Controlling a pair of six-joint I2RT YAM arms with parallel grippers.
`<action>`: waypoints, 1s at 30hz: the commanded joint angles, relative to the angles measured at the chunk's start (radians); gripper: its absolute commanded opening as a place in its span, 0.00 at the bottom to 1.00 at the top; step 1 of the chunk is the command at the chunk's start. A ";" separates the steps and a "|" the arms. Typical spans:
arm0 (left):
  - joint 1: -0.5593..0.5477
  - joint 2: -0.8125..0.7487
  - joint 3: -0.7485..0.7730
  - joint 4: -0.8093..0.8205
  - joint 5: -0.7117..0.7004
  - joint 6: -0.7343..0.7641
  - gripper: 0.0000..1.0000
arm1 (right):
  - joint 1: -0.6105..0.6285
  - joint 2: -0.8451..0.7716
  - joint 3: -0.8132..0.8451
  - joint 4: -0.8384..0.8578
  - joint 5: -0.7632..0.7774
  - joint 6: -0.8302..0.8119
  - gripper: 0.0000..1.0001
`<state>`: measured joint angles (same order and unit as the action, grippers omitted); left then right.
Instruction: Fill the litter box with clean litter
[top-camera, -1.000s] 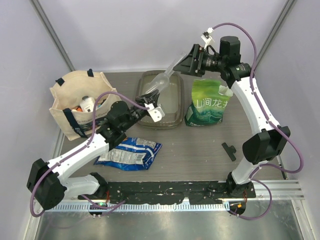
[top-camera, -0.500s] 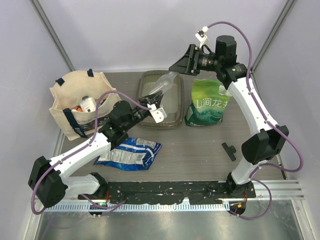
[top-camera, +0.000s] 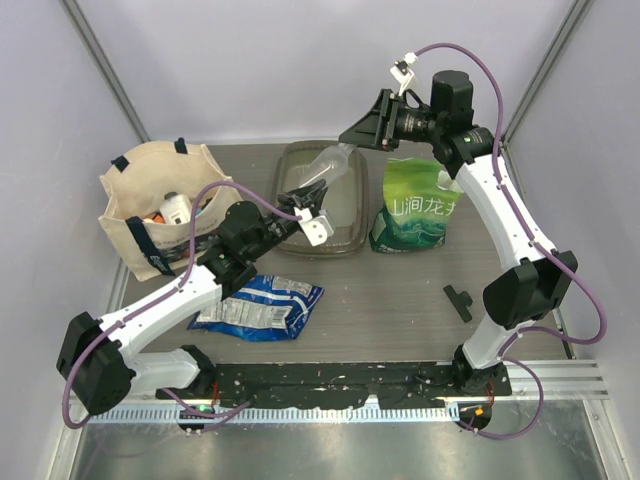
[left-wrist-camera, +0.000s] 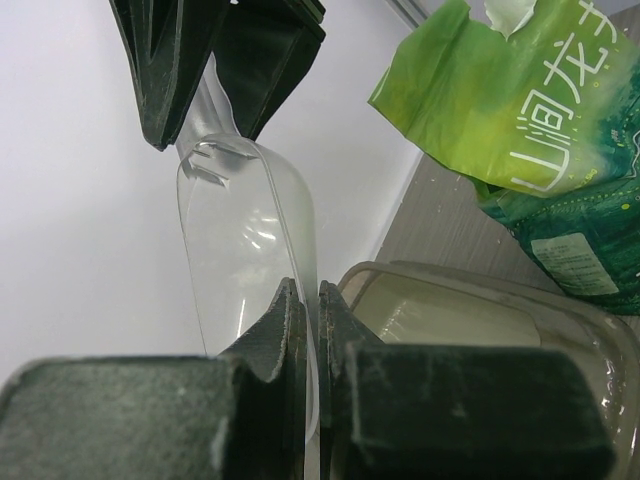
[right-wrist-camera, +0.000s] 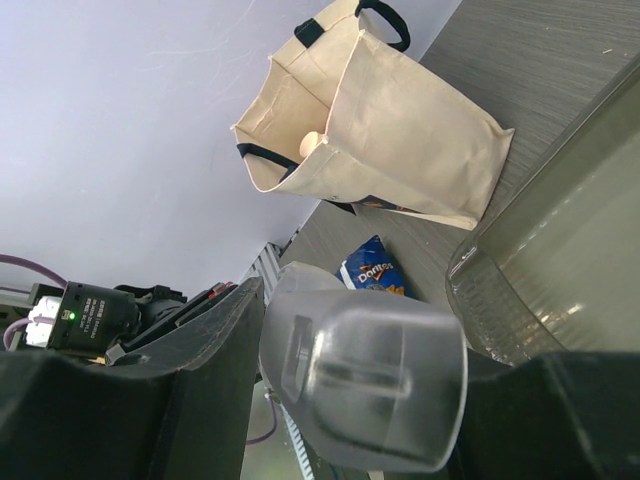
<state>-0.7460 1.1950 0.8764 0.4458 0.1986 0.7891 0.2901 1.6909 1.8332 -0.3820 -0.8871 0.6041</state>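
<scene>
A clear plastic scoop (top-camera: 325, 170) hangs tilted over the smoky litter box (top-camera: 345, 242), held between both arms. My left gripper (top-camera: 300, 200) is shut on the thin wall of the scoop's (left-wrist-camera: 250, 250) bowl, its jaws (left-wrist-camera: 305, 295) pressed tight against it. My right gripper (top-camera: 352, 132) stands at the upper end, and its fingers (left-wrist-camera: 160, 90) touch both sides of the handle. In the right wrist view the scoop (right-wrist-camera: 365, 380) fills the gap of that gripper (right-wrist-camera: 360, 335). No clean litter shows. The litter box's rim (left-wrist-camera: 480, 285) lies well below.
A green-and-white bag (top-camera: 415, 205) with a torn top stands right of the box. The beige tote bag (top-camera: 150, 205) stands at the left, a blue chip packet (top-camera: 260, 305) lies in front of it. A small black piece (top-camera: 460, 300) lies at the right.
My right gripper has shifted slightly up and left along the scoop's handle and its jaws have narrowed round it. The left gripper keeps its hold.
</scene>
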 joint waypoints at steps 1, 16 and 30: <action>-0.007 -0.005 0.006 0.056 0.022 0.019 0.00 | 0.004 -0.033 0.012 0.054 -0.012 -0.032 0.48; -0.007 -0.008 -0.044 0.062 0.025 0.067 0.00 | -0.009 -0.046 0.012 0.061 -0.027 -0.009 0.34; -0.006 0.026 0.111 -0.118 -0.011 -0.218 0.84 | -0.190 -0.037 0.121 -0.018 0.039 -0.089 0.01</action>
<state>-0.7483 1.2160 0.8440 0.4446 0.1978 0.7864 0.2218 1.6836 1.8423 -0.3973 -0.9173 0.5980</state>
